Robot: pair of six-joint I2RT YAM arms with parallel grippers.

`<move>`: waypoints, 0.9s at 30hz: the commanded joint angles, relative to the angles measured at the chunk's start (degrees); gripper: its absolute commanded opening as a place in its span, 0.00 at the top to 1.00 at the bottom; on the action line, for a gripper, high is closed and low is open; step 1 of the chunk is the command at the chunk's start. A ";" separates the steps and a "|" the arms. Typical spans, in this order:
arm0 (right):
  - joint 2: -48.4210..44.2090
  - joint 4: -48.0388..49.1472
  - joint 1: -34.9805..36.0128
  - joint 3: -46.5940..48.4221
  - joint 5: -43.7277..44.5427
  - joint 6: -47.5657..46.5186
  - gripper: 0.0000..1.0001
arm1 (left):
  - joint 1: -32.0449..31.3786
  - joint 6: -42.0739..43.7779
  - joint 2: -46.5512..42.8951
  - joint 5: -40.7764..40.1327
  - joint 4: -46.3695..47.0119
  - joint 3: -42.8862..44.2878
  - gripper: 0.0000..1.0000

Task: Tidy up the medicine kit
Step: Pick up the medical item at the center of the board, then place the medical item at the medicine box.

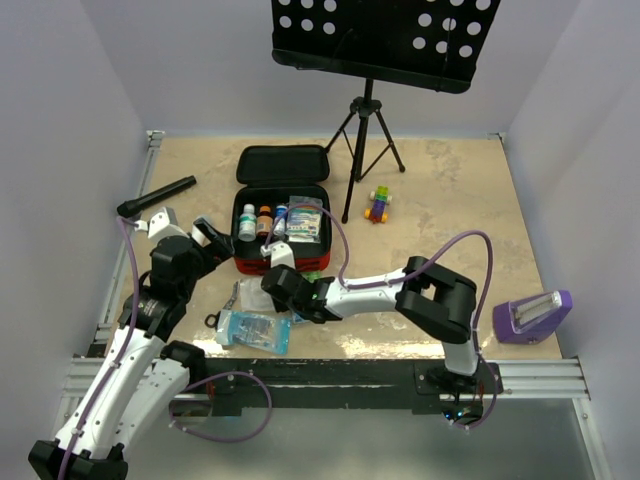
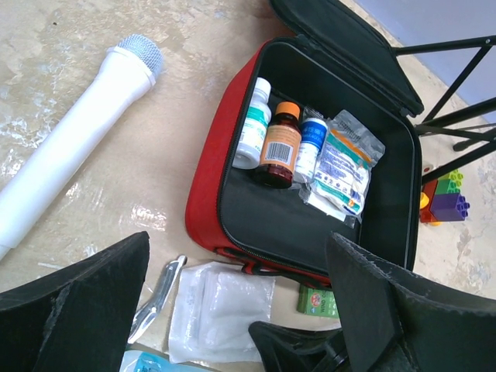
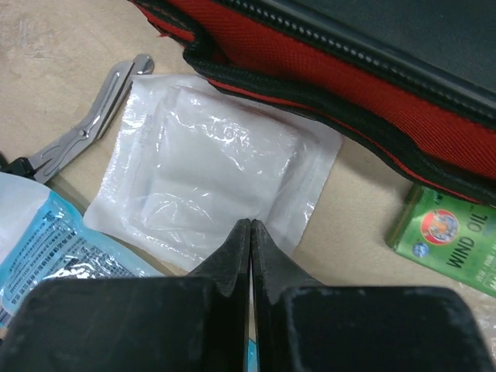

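a: at the near edge of the white packet, your right tool has its two fingers pressed flat together, tips aimed down at the plastic. why closed just there?

b: probably because you want a pinch on the thin rim. a flat pouch lying on the table offers nothing else to take. i cannot tell whether any film is caught between the tips, and nothing thicker is.

a: and around it?

b: the scissors lie just beside the packet's far-left corner. a blue printed pouch touches its near-left corner. a green wind oil box is tucked against the case's near wall on the right. all are loose outside, so i'd judge them yours yet to pack.

a: where's the kit?

b: the medicine kit sits just beyond the packet, its lid lying open on the table behind. three bottles and some packets are ranged along the far wall, which leaves the near part of the black floor bare for flat things.

a: and your left tool?

b: spread wide and holding nothing, off the kit's near-left corner. it looks placed out of the right arm's lane yet near enough to steady the case.
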 commanded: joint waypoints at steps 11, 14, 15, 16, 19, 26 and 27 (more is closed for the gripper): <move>-26.08 -5.44 3.26 -2.02 -0.06 -1.73 1.00 | 0.30 1.75 0.53 -0.08 1.95 1.98 0.01; -28.12 -9.40 2.04 1.05 4.07 -3.05 1.00 | 0.30 1.66 0.35 -0.43 2.12 2.07 0.00; -27.86 -10.29 0.90 1.84 4.61 -3.49 1.00 | 0.30 1.66 0.52 -0.44 2.30 2.07 0.01; -27.42 -11.08 -1.03 2.46 4.87 -3.76 1.00 | 0.30 1.66 0.53 -0.44 2.39 2.16 0.00; -25.40 -10.66 -7.62 3.17 3.65 -5.60 1.00 | 0.30 1.66 0.79 -0.17 2.56 2.33 0.01; -16.00 -5.23 -16.59 6.60 3.65 -12.89 1.00 | 0.30 2.28 1.14 1.14 3.18 1.81 0.01; -15.03 -4.16 -17.47 6.95 3.12 -13.60 1.00 | 0.30 2.54 1.32 1.41 3.35 1.72 0.01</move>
